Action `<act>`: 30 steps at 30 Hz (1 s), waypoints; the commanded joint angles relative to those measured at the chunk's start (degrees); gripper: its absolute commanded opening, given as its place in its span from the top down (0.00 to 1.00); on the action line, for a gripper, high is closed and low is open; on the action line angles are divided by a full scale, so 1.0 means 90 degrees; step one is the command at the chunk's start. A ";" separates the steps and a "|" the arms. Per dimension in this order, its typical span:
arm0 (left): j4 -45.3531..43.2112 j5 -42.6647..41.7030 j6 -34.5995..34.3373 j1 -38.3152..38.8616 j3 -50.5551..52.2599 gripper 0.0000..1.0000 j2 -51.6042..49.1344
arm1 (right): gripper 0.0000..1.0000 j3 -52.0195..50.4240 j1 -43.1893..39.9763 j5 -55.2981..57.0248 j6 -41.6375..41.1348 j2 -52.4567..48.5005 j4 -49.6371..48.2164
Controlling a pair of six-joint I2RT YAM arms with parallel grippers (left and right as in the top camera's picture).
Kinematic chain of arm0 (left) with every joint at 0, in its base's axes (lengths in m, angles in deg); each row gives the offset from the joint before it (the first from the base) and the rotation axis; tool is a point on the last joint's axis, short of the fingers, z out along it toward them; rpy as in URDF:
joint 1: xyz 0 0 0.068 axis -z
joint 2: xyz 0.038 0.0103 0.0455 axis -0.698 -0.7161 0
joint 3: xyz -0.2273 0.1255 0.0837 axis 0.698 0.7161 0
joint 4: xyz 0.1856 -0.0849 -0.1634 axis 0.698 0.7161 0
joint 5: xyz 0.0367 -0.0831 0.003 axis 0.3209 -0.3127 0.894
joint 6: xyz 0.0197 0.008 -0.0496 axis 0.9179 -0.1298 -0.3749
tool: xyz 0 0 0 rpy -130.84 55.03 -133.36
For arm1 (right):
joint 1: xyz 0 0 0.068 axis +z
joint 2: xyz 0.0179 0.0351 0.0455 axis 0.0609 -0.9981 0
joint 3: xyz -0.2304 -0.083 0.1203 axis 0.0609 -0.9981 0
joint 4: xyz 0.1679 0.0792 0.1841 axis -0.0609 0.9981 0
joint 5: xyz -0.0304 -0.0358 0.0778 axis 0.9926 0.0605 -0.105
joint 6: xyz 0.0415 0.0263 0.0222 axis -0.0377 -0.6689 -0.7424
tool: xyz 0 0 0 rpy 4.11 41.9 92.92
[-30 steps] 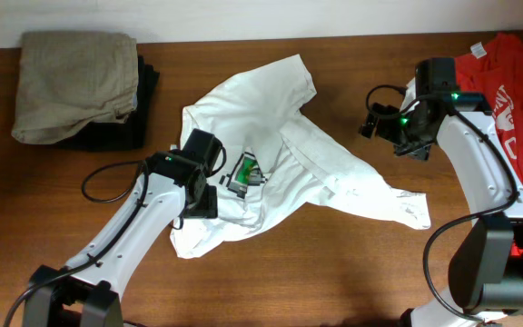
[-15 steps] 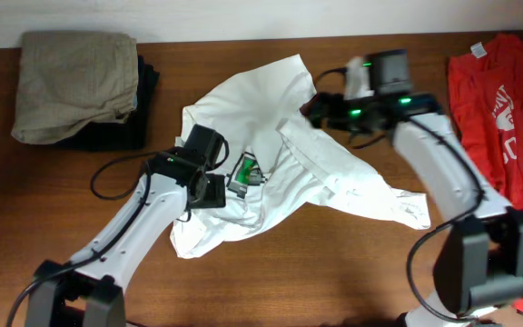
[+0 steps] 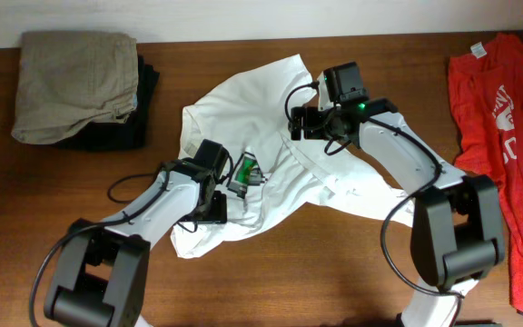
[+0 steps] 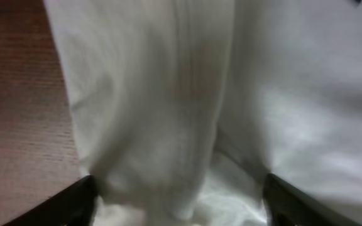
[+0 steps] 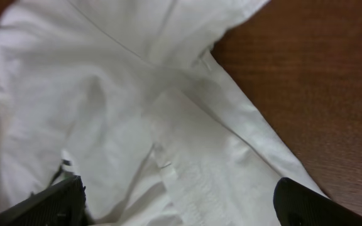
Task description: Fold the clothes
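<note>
The white T-shirt (image 3: 252, 100) lies crumpled mid-desk (image 3: 352, 263), its green-and-black print (image 3: 248, 173) facing up. The right arm has swung in from beside the red T-shirt (image 3: 493, 91) – its end effector (image 5: 187, 198) now hangs over the shirt's upper folds, fingers spread fully and holding nothing. The left end effector (image 4: 178, 194) has sunk onto the lower-left cloth, fingers wide and straddling a ridge of fabric, not clamped on it. Both arms look placed for a two-point pickup – probably to spread the shirt flat before any fold.
</note>
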 commanded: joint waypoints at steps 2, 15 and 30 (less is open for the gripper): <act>-0.0002 0.0270 0.0056 -0.0061 0.0036 0.54 -0.0197 | 0.21 0.0019 -0.0005 0.0121 0.0063 -0.0325 -0.0036; 0.0114 0.0245 0.0053 -0.0498 0.0024 0.65 -0.0194 | 0.35 0.0019 0.0595 0.0916 0.0253 -0.0367 -0.0495; 0.0131 0.0243 0.0053 -0.0498 0.0024 0.53 -0.0194 | 0.44 0.0019 0.1151 0.1681 -0.0250 -0.1022 -0.1061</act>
